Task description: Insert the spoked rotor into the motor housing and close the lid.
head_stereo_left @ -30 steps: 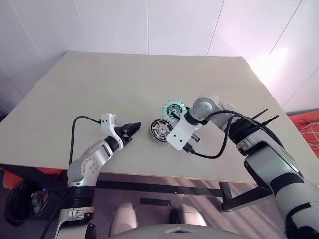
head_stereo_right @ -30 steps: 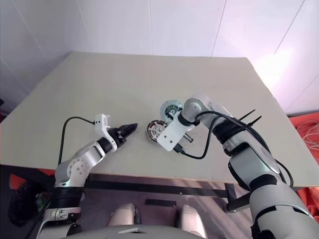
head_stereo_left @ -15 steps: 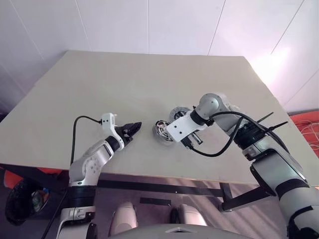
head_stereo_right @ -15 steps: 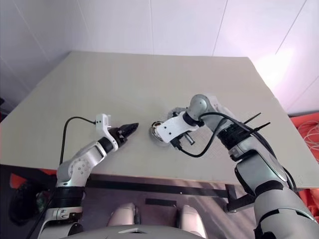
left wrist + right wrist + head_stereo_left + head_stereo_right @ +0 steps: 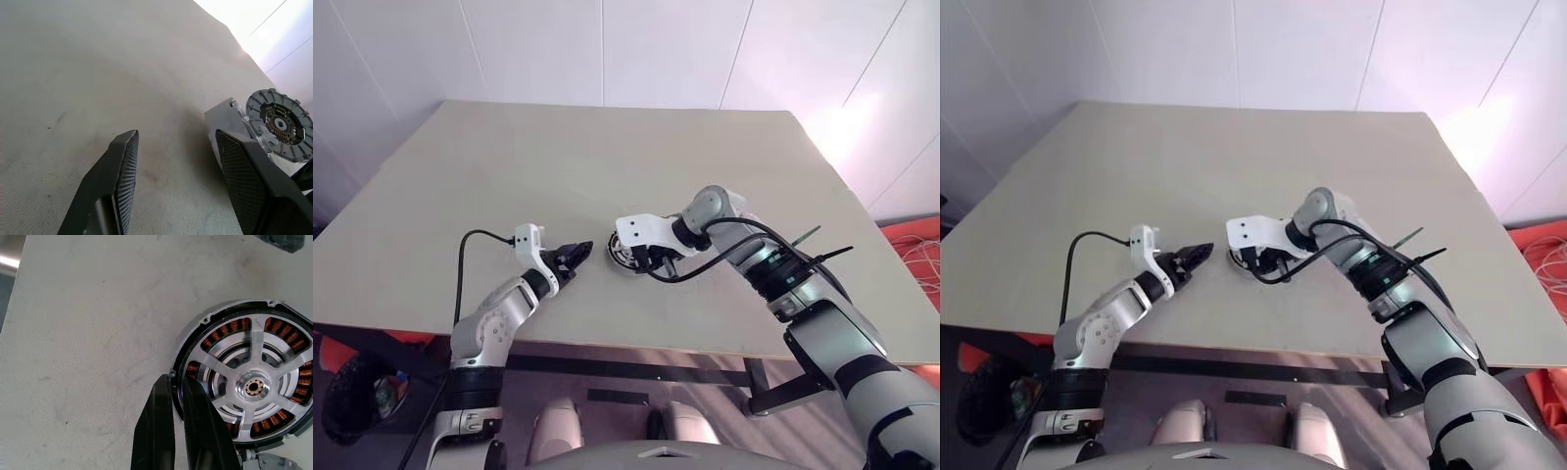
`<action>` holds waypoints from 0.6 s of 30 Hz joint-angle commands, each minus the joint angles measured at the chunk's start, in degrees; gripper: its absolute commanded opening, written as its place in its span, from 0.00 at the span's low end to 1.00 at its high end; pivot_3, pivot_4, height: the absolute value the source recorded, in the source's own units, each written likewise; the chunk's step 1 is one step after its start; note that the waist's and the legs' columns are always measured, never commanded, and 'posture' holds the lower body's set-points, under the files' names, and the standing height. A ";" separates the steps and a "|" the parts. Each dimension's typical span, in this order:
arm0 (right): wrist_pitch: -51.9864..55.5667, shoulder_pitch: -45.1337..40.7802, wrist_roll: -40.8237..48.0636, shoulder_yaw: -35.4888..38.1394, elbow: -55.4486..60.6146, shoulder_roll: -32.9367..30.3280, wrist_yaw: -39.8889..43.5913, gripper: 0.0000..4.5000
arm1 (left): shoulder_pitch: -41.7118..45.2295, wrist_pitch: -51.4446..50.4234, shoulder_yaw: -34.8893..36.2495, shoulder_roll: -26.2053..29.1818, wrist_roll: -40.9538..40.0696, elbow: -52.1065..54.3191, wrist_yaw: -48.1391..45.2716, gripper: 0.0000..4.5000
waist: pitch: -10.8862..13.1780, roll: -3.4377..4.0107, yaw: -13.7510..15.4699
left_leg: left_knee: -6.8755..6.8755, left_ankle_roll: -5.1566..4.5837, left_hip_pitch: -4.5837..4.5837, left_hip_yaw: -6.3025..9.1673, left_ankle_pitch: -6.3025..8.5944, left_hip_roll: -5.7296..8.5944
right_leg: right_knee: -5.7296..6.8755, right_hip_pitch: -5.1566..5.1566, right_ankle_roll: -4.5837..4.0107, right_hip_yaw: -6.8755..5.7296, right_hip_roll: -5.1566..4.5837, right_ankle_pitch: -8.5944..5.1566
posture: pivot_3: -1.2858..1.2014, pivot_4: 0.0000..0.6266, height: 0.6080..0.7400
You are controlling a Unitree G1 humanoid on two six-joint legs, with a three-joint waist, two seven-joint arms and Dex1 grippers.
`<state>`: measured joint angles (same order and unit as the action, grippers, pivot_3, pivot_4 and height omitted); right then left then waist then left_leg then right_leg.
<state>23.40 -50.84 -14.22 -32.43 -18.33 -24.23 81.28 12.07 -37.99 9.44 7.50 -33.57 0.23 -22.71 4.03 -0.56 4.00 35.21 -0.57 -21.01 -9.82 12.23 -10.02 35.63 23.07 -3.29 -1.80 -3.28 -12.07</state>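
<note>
Black right gripper, pinched closed, grips motor housing rim.

The spoked rotor sits inside the motor housing on the table.

silver-grey arms, black cables (ribbed black fingers)

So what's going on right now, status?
Left gripper open, empty. Right gripper shut, tips at motor housing rim. Spoked rotor seated inside. Lid still off, beside it.
</note>
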 commanded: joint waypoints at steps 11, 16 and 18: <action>31.69 -5.48 5.76 1.30 4.17 7.47 -3.88 0.00 | -0.51 1.10 0.59 0.04 -0.56 2.94 0.75 0.59 | 0.00 0.02 0.08 | -0.10 0.15 0.07 0.01 -0.08 -0.04 | 0.01 -0.01 0.00 -0.01 0.03 0.00 | 0.52 0.00 1.00; 32.67 -5.64 7.18 0.53 3.70 7.67 -5.49 0.00 | -0.48 1.14 0.72 0.08 -0.59 2.93 0.81 0.59 | 0.00 0.02 0.04 | -0.13 0.40 0.10 0.01 -0.22 -0.03 | 0.01 -0.01 0.00 0.00 0.03 0.00 | 0.52 0.00 1.00; 32.73 -5.61 7.76 0.27 3.57 7.70 -5.88 0.00 | -0.39 1.20 0.80 0.16 -0.57 2.86 0.80 0.59 | 0.00 0.02 0.04 | -0.17 0.46 0.13 0.01 -0.25 -0.03 | 0.02 -0.01 0.00 0.00 0.03 0.00 | 0.52 0.00 1.00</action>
<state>55.85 -54.76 -8.60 -32.24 -16.22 -17.03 75.45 11.12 -37.95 9.58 7.51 -33.60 0.94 -21.93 4.03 -0.54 4.04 35.03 -0.09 -20.87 -9.81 11.97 -10.06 35.66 23.06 -3.28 -1.79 -3.25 -12.07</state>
